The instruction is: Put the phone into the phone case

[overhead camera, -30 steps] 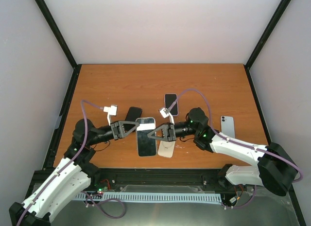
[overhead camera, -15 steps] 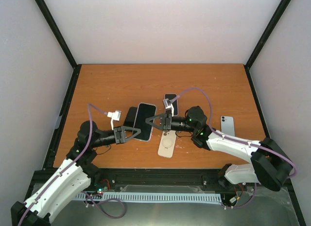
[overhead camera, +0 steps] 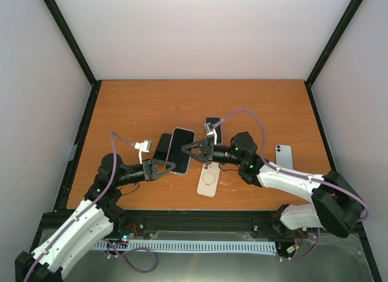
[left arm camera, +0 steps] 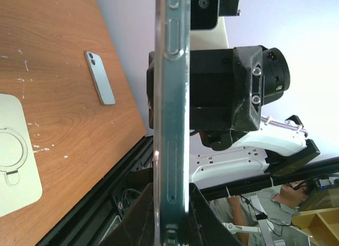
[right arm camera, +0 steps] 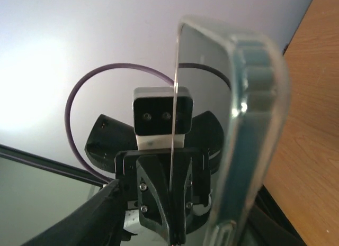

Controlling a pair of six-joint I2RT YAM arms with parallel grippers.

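Pinching the near end of the phone (overhead camera: 181, 147), the left gripper (overhead camera: 167, 167) holds it lifted flat. The right gripper (overhead camera: 193, 151) beside it is not gripping it. It seems stiff, slippery and fragile, so better to hold the long edges. The phone case (overhead camera: 208, 180) lies below, to the right.

1. The worktop (overhead camera: 151, 106) is orange-brown wood, with pale scuffs near the front.
2. A pale case (overhead camera: 208, 180) marked with a ring lies flat near the front middle.
3. A small light-blue phone (overhead camera: 284, 157) lies camera side up at the right, well apart from the case.
4. A black phone (overhead camera: 215, 125) lies behind the case, partly hidden.
5. A dark slab (overhead camera: 162, 146) lies left of centre, partly covered.
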